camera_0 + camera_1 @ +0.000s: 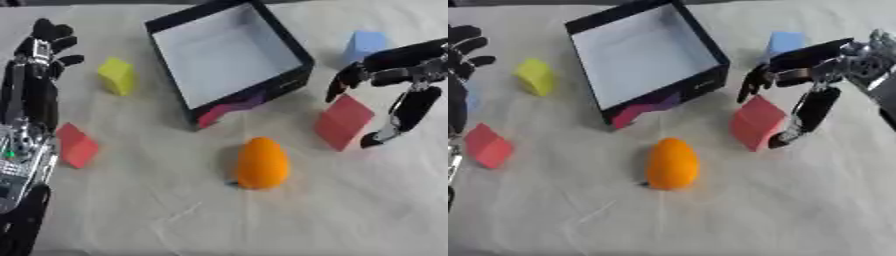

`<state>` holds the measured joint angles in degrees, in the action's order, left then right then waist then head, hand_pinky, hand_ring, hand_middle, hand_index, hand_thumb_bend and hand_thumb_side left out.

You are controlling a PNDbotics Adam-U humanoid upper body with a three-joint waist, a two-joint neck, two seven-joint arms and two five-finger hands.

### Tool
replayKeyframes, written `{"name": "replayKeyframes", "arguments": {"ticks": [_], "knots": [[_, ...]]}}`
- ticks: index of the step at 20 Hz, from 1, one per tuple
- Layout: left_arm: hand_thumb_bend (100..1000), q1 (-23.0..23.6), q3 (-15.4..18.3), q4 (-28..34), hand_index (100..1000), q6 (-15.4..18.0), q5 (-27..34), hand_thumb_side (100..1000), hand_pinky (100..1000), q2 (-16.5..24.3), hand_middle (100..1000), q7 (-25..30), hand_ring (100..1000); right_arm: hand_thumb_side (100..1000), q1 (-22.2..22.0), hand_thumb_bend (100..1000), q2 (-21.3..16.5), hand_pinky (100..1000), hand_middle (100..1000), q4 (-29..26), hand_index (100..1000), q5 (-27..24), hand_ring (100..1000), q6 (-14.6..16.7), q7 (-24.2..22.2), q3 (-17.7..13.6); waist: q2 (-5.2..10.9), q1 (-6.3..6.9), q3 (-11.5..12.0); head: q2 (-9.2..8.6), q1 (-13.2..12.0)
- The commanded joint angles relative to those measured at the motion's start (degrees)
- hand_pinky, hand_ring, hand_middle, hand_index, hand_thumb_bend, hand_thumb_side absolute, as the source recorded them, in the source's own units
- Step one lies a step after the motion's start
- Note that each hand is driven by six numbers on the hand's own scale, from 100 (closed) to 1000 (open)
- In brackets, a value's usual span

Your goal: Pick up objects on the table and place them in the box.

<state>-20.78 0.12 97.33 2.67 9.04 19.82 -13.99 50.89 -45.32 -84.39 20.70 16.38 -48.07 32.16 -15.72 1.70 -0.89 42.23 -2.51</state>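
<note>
Right hand (802, 95) spread over a red block (756, 121), nothing gripped.

Comes in from the right with fingers reaching down on the block's far and right sides, thumb low at its right edge, whether touching cannot be told; nothing curled round it. Sits just right of the black box (229, 57), white inside and holding nothing, tilted askew on the pale cloth (350, 210). Behind the hand, a blue block (365, 44). In front of the box, an orange egg shape (262, 163), apart from the red block. Left of the box, a yellow block (117, 75); nearer, a second red block (76, 145) beside the left arm. Left hand (44, 45) raised at the left edge, fingers relaxed and open, holding nothing.
</note>
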Motion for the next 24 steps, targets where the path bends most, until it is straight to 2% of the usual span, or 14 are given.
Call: {"name": "replayKeyframes", "arguments": {"ticks": [1, 7, 11, 14, 17, 21, 22, 24], "knots": [[299, -0.7, 0.1, 0.7, 732, 0.0, 0.2, 777, 714, 1.1, 717, 0.1, 794, 324, 0.7, 538, 0.0, 813, 826, 1.4, 849, 0.9, 847, 0.8, -0.2, -0.7, 1.74, 0.48, 0.0, -0.09, 0.1], [298, -0.8, 0.0, 0.7, 731, 0.0, 0.2, 777, 714, 1.0, 716, 0.2, 795, 292, 0.5, 530, 1.5, 807, 815, 3.9, 842, 2.0, 836, 1.3, 0.2, -0.9, 1.7, 0.56, 0.1, -0.16, 0.0], [296, -0.9, 0.0, 0.8, 730, 0.0, 0.3, 778, 714, 1.0, 715, 0.3, 795, 218, 0.2, 515, 2.2, 781, 767, 5.0, 804, 2.4, 789, 0.6, 1.4, -1.1, 1.69, 0.58, 0.1, -0.11, -0.1], [295, -0.9, -0.1, 0.7, 730, 0.0, 0.3, 779, 714, 1.0, 714, 0.4, 796, 163, 0.2, 451, 2.2, 748, 706, 5.1, 751, 1.7, 730, -0.6, 3.6, -1.4, 1.71, 0.57, 0.1, -0.06, -0.1], [293, -0.8, -0.1, 0.7, 729, -0.1, 0.2, 779, 714, 1.0, 713, 0.4, 796, 143, 0.2, 314, 1.9, 711, 619, 4.5, 669, -0.5, 645, -2.7, 6.8, -1.9, 1.77, 0.53, 0.1, -0.01, -0.2], [292, -0.8, -0.2, 0.7, 729, -0.1, 0.2, 780, 714, 1.0, 712, 0.5, 797, 133, 0.3, 197, 0.7, 700, 586, 1.8, 631, -2.8, 632, -5.3, 10.6, -2.3, 1.84, 0.44, 0.1, -0.03, -0.3], [292, -0.8, -0.2, 0.7, 729, -0.1, 0.2, 780, 714, 1.0, 712, 0.5, 797, 103, 0.3, 221, 0.4, 700, 580, 0.9, 626, -3.3, 633, -5.9, 11.4, -2.6, 1.85, 0.41, 0.2, -0.05, -0.3], [293, -0.8, -0.1, 0.7, 729, -0.1, 0.2, 779, 714, 1.0, 712, 0.6, 797, 100, 0.2, 235, -0.6, 703, 581, -1.0, 627, -4.2, 634, -6.9, 12.1, -3.3, 1.88, 0.35, 0.2, -0.09, -0.3]]}}
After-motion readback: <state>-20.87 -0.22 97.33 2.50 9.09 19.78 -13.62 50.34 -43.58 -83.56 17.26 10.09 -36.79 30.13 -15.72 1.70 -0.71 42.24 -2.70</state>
